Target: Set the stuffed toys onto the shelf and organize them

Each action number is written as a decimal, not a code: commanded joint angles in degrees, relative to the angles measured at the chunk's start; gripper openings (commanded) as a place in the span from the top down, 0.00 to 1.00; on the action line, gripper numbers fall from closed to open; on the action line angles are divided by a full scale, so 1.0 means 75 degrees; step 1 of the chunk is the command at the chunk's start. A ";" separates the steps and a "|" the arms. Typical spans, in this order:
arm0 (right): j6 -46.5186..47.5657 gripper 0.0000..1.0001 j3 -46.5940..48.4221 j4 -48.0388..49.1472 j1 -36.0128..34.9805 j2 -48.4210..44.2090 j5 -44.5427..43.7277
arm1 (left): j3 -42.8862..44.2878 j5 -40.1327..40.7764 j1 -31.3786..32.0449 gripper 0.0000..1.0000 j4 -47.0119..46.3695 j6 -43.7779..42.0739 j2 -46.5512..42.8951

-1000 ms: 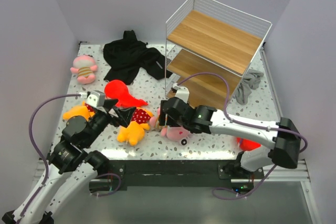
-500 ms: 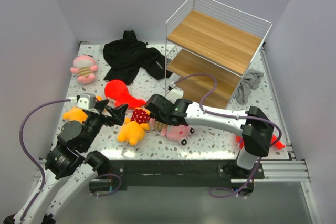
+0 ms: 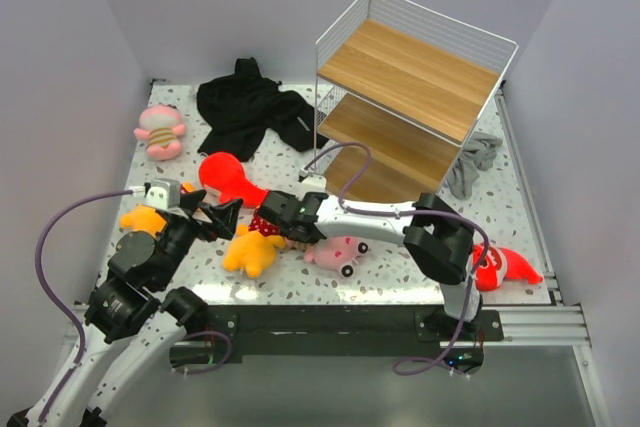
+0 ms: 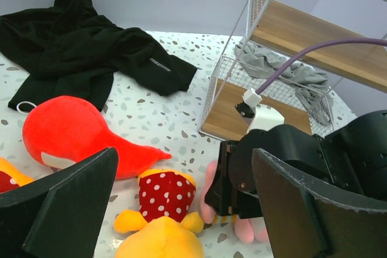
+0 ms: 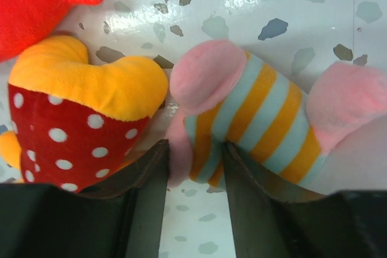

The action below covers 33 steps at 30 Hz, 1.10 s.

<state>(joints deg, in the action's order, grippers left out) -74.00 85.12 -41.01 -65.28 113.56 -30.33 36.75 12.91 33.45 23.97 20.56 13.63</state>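
Though the top view hides it, the right tool [image 5: 195, 150] is closing on the striped pink toy [image 5: 266, 113].

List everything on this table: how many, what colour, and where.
pink toys: two, striped shirts, far left and front centre
red fish toys: two, left of centre and front right
orange toys: two, spotted red bibs, front left
garment: one, black, back left
cloth: one, grey, right of shelf
shelf: one, white wire, wooden boards, back right
table: one, speckled white
left jaws: open, by the orange toys
right jaws: partly open, closing on front pink toy
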 commanded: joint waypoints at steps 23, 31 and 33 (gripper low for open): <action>0.5134 0.50 -0.2010 0.0488 -0.1082 -0.2682 -0.0210 | 0.0150 0.0213 0.0004 0.03 -0.0137 0.0130 0.0152; 0.2907 0.46 -0.1811 0.0407 -0.1129 -0.2462 -0.0690 | 0.0139 0.0295 0.0005 0.03 -0.0113 0.0154 0.0058; 0.2707 0.46 -0.1717 0.0231 -0.1152 -0.2240 -0.0936 | 0.0139 0.0318 0.0004 0.03 -0.0090 0.0165 0.0058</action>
<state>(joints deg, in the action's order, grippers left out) -46.13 70.08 -37.01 -73.47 94.24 -32.47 36.75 13.98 33.45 24.56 20.99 14.26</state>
